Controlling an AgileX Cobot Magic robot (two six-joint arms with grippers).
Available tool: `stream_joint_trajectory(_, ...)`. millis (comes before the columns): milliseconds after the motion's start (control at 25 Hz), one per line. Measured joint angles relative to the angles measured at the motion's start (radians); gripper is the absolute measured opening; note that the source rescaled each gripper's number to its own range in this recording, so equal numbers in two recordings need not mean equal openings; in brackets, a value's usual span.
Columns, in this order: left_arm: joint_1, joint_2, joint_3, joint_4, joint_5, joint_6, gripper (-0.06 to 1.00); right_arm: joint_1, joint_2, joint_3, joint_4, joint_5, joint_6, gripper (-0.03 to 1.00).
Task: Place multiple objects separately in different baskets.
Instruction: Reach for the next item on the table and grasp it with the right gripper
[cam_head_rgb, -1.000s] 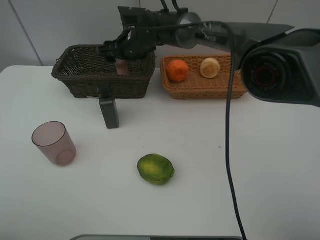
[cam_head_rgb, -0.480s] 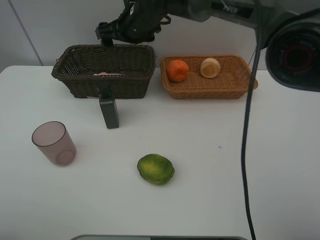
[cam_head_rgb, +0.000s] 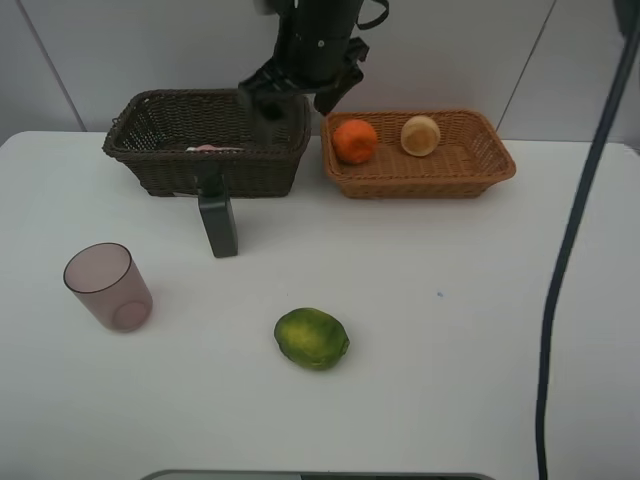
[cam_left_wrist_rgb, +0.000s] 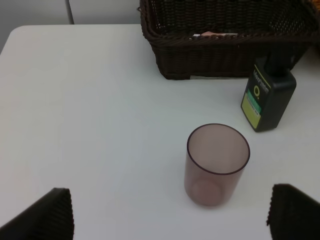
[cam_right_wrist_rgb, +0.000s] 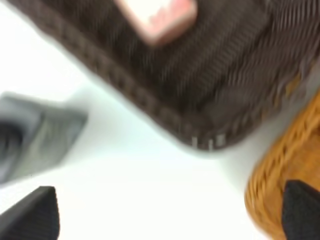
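From above, we see the right gripper (cam_head_rgb: 296, 98) has risen clear of the dark basket (cam_head_rgb: 130, 130), jaws spread. The pink bottle (cam_head_rgb: 205, 148) now lies inside, so we judge it sorted. The cup (cam_head_rgb: 108, 287), dark bottle (cam_head_rgb: 219, 225) and lime (cam_head_rgb: 312, 338) wait on the white table (cam_head_rgb: 480, 330), with a plain wall (cam_head_rgb: 100, 50) behind.

In the left wrist view, the left gripper (cam_left_wrist_rgb: 168, 215) gapes near the cup.

The right wrist view is blurred, with the pink bottle beneath.

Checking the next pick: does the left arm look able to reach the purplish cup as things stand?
Probably yes. The left gripper is open, the cup stands upright straight ahead of it with nothing between, and the dark bottle stands apart from the cup.
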Motion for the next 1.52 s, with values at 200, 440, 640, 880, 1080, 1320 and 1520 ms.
stream_joint_trajectory(200, 0.000, 0.000, 0.000, 0.000, 0.000, 0.000, 1.00, 0.029, -0.117, 0.189, 0.001, 0.007, -0.043, 0.88)
stream_joint_trajectory(440, 0.000, 0.000, 0.000, 0.000, 0.000, 0.000, 1.00, 0.080, -0.244, 0.445, 0.004, -0.061, -0.066, 0.88)
stream_joint_trajectory(640, 0.000, 0.000, 0.000, 0.000, 0.000, 0.000, 1.00, 0.132, -0.303, 0.618, 0.035, -0.128, -0.127, 0.88)
stream_joint_trajectory(880, 0.000, 0.000, 0.000, 0.000, 0.000, 0.000, 1.00, 0.184, -0.305, 0.785, 0.048, -0.266, -0.236, 0.88)
stream_joint_trajectory(1080, 0.000, 0.000, 0.000, 0.000, 0.000, 0.000, 1.00, 0.188, -0.305, 0.868, 0.048, -0.366, -0.285, 0.88)
stream_joint_trajectory(1320, 0.000, 0.000, 0.000, 0.000, 0.000, 0.000, 1.00, 0.213, -0.305, 0.905, 0.067, -0.413, -0.287, 0.88)
stream_joint_trajectory(1520, 0.000, 0.000, 0.000, 0.000, 0.000, 0.000, 1.00, 0.220, -0.271, 0.905, 0.084, -0.426, -0.289, 0.88)
